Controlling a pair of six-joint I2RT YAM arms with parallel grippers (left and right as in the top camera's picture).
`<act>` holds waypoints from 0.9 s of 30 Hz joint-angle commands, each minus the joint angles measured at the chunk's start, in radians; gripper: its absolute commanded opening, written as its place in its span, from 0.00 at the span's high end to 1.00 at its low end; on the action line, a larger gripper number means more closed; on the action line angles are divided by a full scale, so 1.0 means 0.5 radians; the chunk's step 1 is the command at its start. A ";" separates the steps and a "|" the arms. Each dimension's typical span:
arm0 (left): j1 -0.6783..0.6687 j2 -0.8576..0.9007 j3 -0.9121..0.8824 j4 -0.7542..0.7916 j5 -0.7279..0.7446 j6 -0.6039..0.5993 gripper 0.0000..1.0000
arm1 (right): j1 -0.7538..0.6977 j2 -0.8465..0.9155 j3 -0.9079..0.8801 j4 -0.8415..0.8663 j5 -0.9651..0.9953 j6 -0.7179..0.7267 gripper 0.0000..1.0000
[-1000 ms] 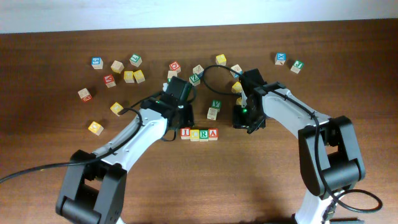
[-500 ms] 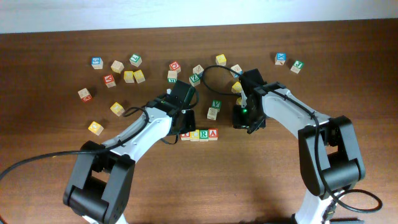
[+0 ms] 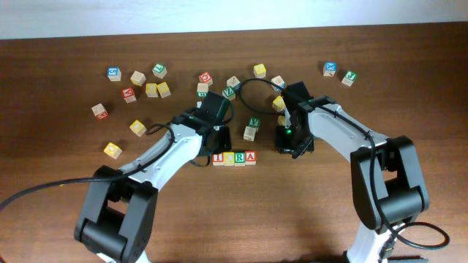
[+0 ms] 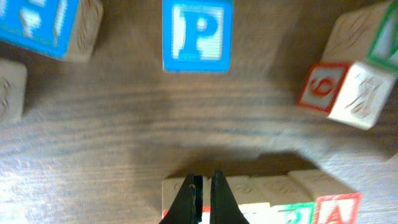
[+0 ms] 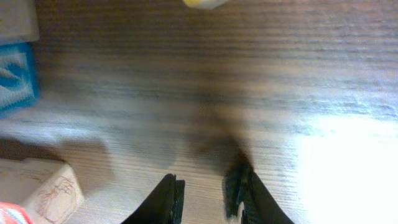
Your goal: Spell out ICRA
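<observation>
A row of four letter blocks reading I, C, R, A lies on the wooden table: the I block (image 3: pixel 218 157) is leftmost and the A block (image 3: pixel 251 157) rightmost. My left gripper (image 3: pixel 216 148) is shut and empty, its tips right at the I block (image 4: pixel 186 196) at the row's left end. The A block also shows in the left wrist view (image 4: pixel 339 208). My right gripper (image 3: pixel 288 145) is open and empty, just above bare wood right of the row; in the right wrist view (image 5: pixel 205 196) nothing is between its fingers.
Loose blocks lie behind the row: a green one (image 3: pixel 254 122), a plain one (image 3: pixel 250 134), yellow ones (image 3: pixel 278 102), and a cluster at the back left (image 3: pixel 151 89). A blue P block (image 4: pixel 197 34) and a red-faced block (image 4: pixel 320 87) lie beyond my left gripper.
My left gripper has shifted slightly toward the row's left end. The right arm and the row of blocks have not moved.
</observation>
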 commanded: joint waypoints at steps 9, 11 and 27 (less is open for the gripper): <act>0.367 -1.213 0.080 -0.719 -0.098 -0.011 0.23 | -0.004 -1.415 0.237 -0.834 0.183 0.034 0.02; 0.367 -1.450 0.076 -0.903 -0.098 -0.012 0.10 | -0.004 -1.741 0.152 -0.950 0.182 0.041 0.02; 0.367 -2.177 -0.236 -1.253 -0.150 -0.119 0.01 | -0.004 -2.606 -0.153 -1.006 0.182 0.108 0.02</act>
